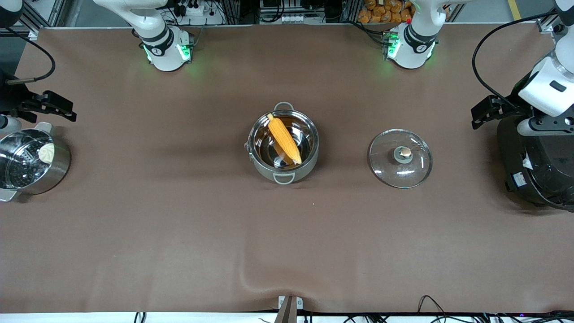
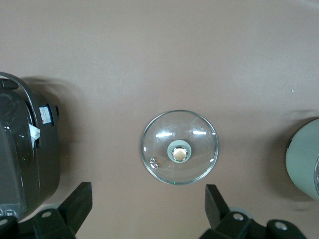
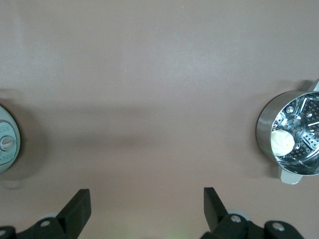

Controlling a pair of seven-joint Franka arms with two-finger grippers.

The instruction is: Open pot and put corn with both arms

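The pot (image 1: 284, 147) stands open near the middle of the table, and the corn (image 1: 284, 138) lies slanted inside it, its tapered tip toward the front camera and its other end leaning on the rim nearest the robots' bases, so the task looks as good as done. The corn looks light, firm and ridged, easy to pinch across its middle; the pot is smooth, pale green outside and steel inside, and probably slick, best taken by its small loop handles. The lid (image 1: 400, 157) lies flat on the table beside the pot, toward the left arm's end, knob up; being glass it is fragile and should be lifted only by that knob. The left gripper (image 2: 148, 211) hangs over the table near the lid, beside the black cooker (image 1: 538, 166), with its fingers spread wide and nothing between them. The right gripper (image 3: 147, 211) hangs over the right arm's end of the table, fingers equally wide apart and empty, close to the steamer pot (image 1: 31, 161) with a pale lump in its insert. Nothing stands between pot and lid; only the cooker crowds the left arm.
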